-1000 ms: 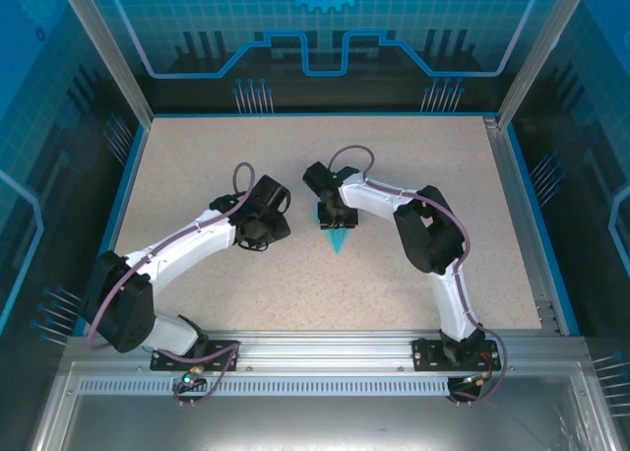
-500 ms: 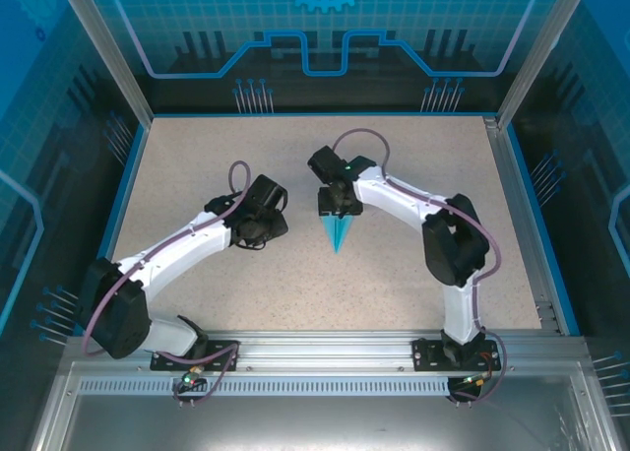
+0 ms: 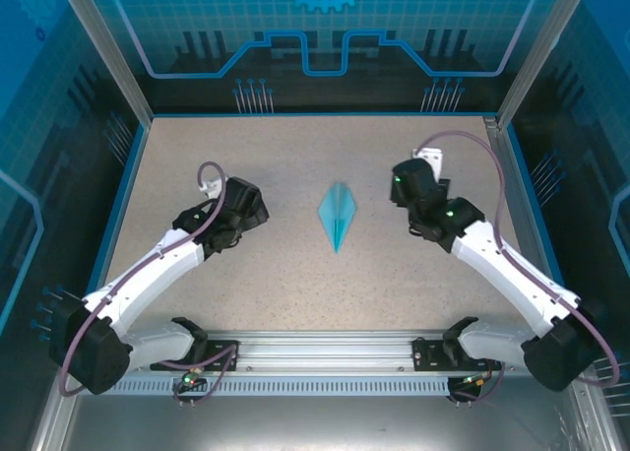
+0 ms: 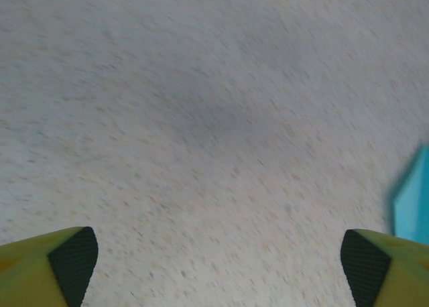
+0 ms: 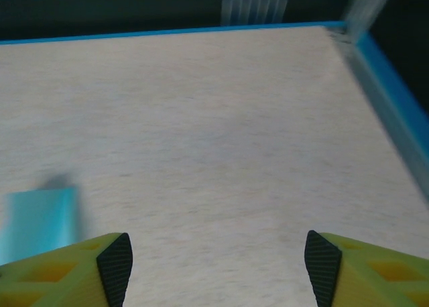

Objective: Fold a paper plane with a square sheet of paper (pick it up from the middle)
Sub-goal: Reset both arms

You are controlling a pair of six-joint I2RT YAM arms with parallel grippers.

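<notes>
Speckled table bears the folded paper plane, so I park left end effector and right end effector agape, empty, aside.

The left arm swings out from its base to an elbow at the near left, and its forearm then runs up and inward to the left gripper. In the left wrist view the yellow, black-padded fingers stand wide apart. The right arm mirrors this with its elbow at the near right, and the right gripper is angled toward the far side with its fingers spread less wide.
</notes>
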